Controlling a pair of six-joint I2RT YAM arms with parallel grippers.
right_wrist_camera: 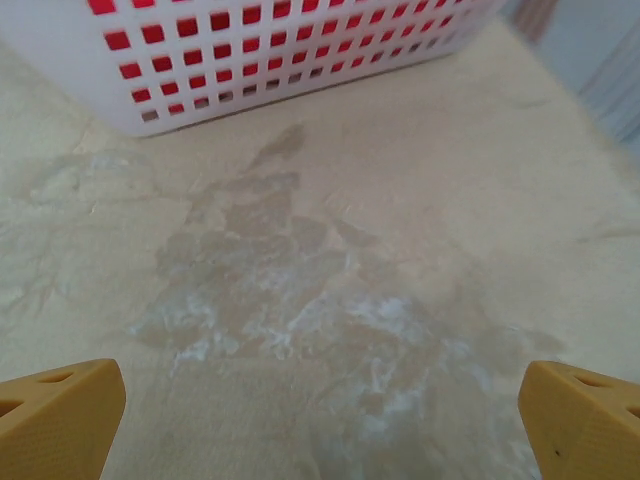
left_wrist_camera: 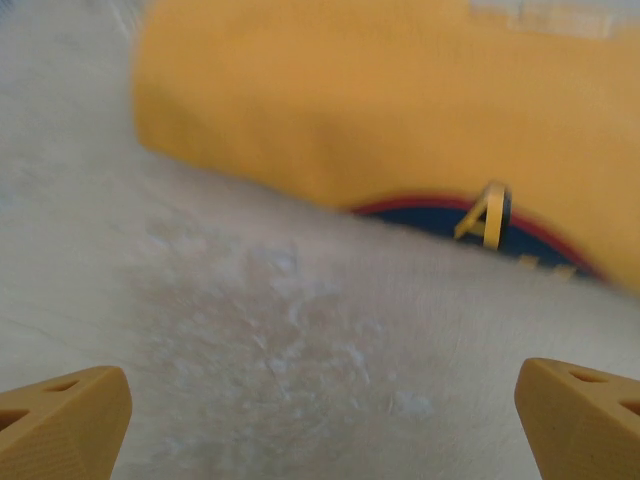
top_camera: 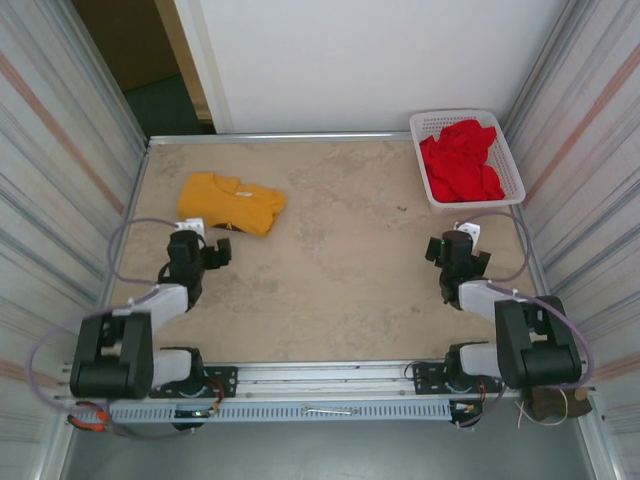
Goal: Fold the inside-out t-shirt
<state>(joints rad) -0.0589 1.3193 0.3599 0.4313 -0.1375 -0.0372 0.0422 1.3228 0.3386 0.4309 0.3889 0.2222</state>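
Shirt (top_camera: 232,203) lay bunched on far-left tabletop (top_camera: 340,260), just beyond left gripper (left_wrist_camera: 320,420), wide and empty; right gripper (right_wrist_camera: 320,420) likewise. Risk: pinching several layers would drag the whole bundle.

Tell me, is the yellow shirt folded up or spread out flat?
Folded. The yellow t-shirt lies as a small, thick bundle on the table, with layers doubled over and no sleeves spread out.

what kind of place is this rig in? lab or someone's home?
Most likely a lab data-collection cell, not a home: the left arm and right arm sit on a metal rail at the table edge, panel walls box it in, and a t-shirt and basket of red garments are laid out.
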